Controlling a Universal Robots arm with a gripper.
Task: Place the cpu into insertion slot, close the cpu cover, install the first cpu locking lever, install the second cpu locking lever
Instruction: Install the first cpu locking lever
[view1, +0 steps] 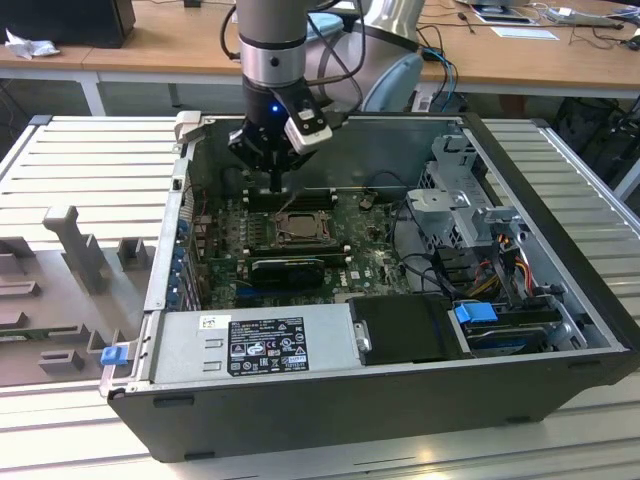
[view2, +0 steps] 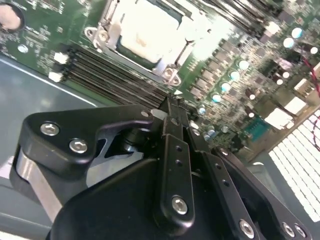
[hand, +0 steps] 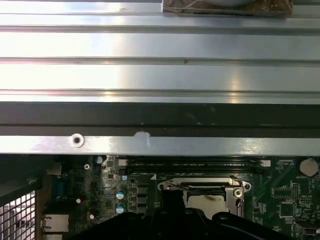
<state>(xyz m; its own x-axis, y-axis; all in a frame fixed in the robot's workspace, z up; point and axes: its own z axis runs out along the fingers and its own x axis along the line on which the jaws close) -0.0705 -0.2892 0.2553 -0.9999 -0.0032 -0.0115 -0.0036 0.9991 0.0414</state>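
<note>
A ribbed, pale metal work table spans the frame in the exterior view, its slats running left to right. Grey plastic fixtures stand on it at the left edge, with a small blue clip lower left. Behind, across the top of the frame, runs a wooden desk on white legs, with crumpled paper at upper left, papers at upper right and cables hanging over its edge. Light is even and bright
</note>
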